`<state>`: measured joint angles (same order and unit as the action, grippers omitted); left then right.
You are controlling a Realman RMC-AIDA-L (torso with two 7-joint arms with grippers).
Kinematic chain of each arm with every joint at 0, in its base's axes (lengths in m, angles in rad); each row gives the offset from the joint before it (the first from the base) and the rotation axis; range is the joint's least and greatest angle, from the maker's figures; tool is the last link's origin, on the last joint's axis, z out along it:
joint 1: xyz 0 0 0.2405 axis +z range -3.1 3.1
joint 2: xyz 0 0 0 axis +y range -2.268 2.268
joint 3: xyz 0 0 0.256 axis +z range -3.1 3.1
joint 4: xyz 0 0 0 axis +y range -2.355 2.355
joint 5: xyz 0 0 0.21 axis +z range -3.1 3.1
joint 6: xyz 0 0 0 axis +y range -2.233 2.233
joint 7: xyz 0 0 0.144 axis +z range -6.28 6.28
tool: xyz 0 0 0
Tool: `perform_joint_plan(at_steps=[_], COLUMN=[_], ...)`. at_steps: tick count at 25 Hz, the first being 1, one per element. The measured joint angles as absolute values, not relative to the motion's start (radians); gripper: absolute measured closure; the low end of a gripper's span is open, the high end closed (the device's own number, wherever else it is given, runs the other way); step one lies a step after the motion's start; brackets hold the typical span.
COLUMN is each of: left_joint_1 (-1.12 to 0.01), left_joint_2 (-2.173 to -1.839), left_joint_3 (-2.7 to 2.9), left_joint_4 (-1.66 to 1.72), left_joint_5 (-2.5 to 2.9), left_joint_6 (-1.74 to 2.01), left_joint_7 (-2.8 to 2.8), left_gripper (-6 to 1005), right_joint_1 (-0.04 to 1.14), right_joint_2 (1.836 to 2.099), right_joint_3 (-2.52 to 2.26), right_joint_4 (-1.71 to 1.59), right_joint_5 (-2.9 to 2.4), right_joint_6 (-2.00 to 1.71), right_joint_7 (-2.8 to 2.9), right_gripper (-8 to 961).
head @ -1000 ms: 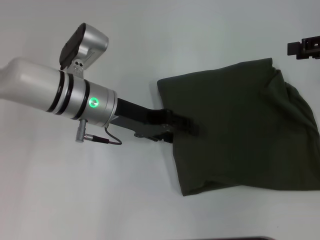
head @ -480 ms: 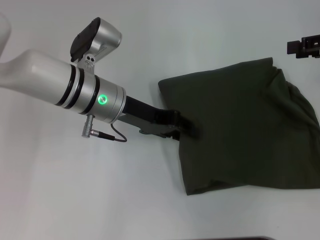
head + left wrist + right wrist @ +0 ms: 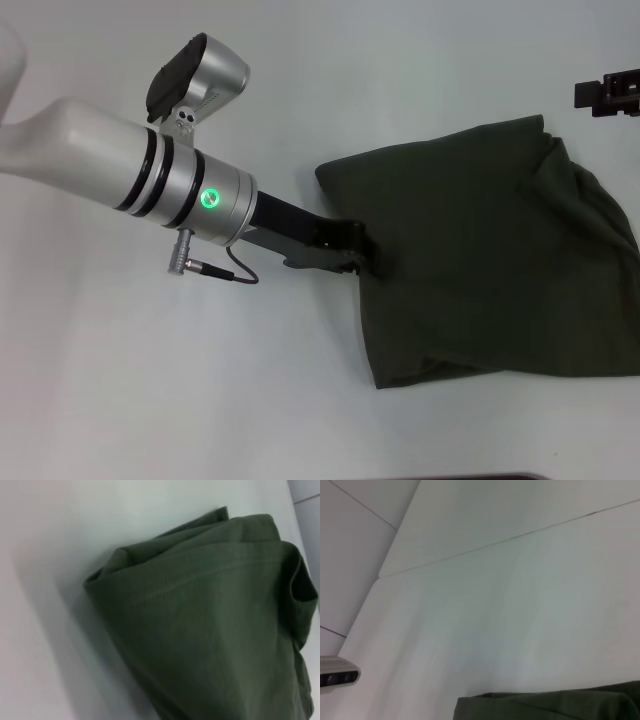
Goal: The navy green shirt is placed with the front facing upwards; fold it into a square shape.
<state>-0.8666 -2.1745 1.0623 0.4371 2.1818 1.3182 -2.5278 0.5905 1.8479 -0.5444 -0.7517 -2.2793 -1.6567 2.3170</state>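
The shirt (image 3: 490, 260) lies on the white table (image 3: 200, 400), already folded into a rough, thick block with its plain side up. Its long axis runs left to right across the head view, a little tilted. The nearest edge is a rounded fold that sags toward the robot at the left near corner. The right side is looser, with a bulge of cloth spilling out past the block.

The left gripper (image 3: 372, 258) sits at the shirt's left edge, about midway along that side, reaching in from the left with the arm sloping down toward it. Its black fingers touch the cloth at the edge, and the shirt spreads away to the right of them, with the near corner just below and the far left corner just above. Whether the fingers are clenched on the fabric or released I cannot tell; their tips merge with the dark cloth. In the left wrist view the shirt (image 3: 210, 625) fills most of the frame as stacked layers with a rolled corner and a stitched hem line.

Farther off, the right gripper (image 3: 608, 94) hangs beyond the shirt's far right corner, clear of the cloth; its finger state cannot be told. The right wrist view shows only a strip of the shirt (image 3: 550, 705) and bare table.
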Motion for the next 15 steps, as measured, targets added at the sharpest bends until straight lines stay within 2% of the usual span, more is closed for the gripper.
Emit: perform_joint_plan(at_steps=[3, 8, 15], left_joint_1=[-0.851, -0.789, -0.755], left_joint_2=[-2.165, -2.132, -2.058], left_joint_3=[1.057, 1.048, 0.971], left_joint_4=[0.444, 0.521, 0.550], left_joint_5=[2.179, 2.179, 2.212], left_joint_6=[1.330, 1.382, 1.418], left_joint_7=[-2.525, -2.539, -2.550], left_gripper=[860, 884, 885], right_joint_1=[0.590, 0.587, 0.587], right_joint_2=[1.848, 1.848, 1.850], right_joint_3=[-0.545, -0.545, -0.545], right_joint_4=[-0.752, -0.750, -0.747], right_joint_5=[-2.279, -2.279, -2.279], right_joint_6=[-1.657, -1.656, -1.651], right_joint_7=[2.319, 2.320, 2.332], right_gripper=[400, 400, 400])
